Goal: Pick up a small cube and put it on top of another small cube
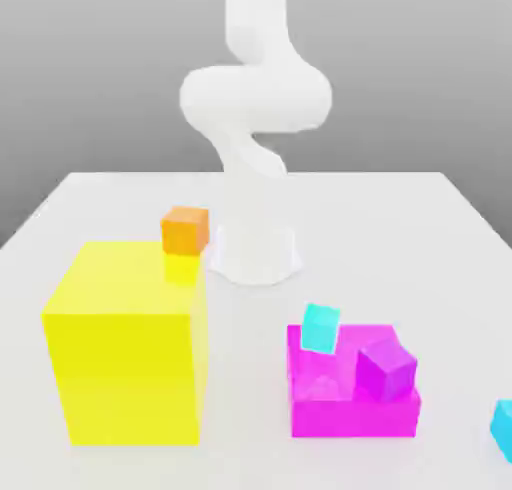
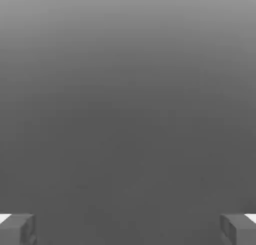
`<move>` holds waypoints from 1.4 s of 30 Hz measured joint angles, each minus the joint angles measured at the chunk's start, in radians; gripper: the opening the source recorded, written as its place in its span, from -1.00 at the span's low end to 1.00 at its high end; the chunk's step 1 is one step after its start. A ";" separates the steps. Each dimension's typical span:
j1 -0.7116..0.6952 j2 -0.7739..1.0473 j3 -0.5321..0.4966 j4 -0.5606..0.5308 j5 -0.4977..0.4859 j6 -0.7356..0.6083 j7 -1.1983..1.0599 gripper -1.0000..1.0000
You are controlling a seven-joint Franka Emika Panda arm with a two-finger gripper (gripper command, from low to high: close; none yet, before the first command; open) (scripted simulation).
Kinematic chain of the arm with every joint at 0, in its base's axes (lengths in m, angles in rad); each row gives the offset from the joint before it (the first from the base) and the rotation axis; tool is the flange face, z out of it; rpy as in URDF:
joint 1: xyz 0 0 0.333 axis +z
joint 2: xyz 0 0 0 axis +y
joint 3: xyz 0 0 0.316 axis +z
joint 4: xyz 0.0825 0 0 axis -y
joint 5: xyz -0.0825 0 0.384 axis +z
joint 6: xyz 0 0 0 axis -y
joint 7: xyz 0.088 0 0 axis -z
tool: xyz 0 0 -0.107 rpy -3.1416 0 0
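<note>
While the tool (image 2: 128,229) is spread wide, descend squarely over the small cube (image 1: 503,425) (bench's four o'clock edge).

small plain sky-blue cube (image 1: 503,428): lower right edge of exterior view, cut off by frame, on bench.

From the exterior view we look down at a slant from the table's (image 1: 400,218) near side, facing the arm's base (image 1: 255,253) across it, with the yellow block (image 1: 125,343) and the magenta block (image 1: 350,383) close to us. From the hand view we ride on the hand, right behind the two fingertips (image 2: 17,229), facing a plain grey backdrop. We find no part of the scene shared by both views.
</note>
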 joint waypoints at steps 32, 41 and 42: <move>0.496 1.161 0.104 0.066 -0.109 0.358 -0.817 0.00; 0.507 1.233 0.092 0.080 -0.121 0.410 -0.811 -1.00; 0.504 1.209 0.096 0.076 -0.118 0.392 -0.814 -1.00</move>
